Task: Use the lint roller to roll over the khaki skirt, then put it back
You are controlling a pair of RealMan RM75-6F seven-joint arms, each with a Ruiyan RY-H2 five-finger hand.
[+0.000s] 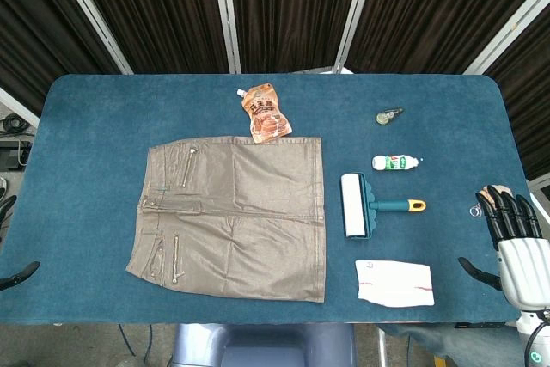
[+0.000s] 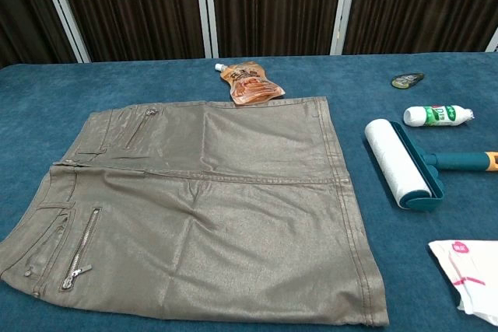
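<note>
The khaki skirt (image 1: 234, 214) (image 2: 202, 207) lies flat across the blue table, waistband to the left with zips showing. Just right of its hem rests the lint roller (image 1: 356, 205) (image 2: 398, 162), white roll in a teal frame, its teal and orange handle (image 1: 397, 205) pointing right. My right hand (image 1: 514, 228) hovers at the table's right edge, fingers apart and holding nothing, well to the right of the handle. It shows only in the head view. My left hand just shows at the left edge of the head view.
An orange snack pouch (image 1: 265, 113) (image 2: 249, 82) touches the skirt's far edge. A small white bottle (image 1: 394, 162) (image 2: 437, 115) and a dark round item (image 1: 388, 115) (image 2: 407, 79) lie behind the roller. A folded white cloth (image 1: 394, 283) (image 2: 469, 277) sits in front of it.
</note>
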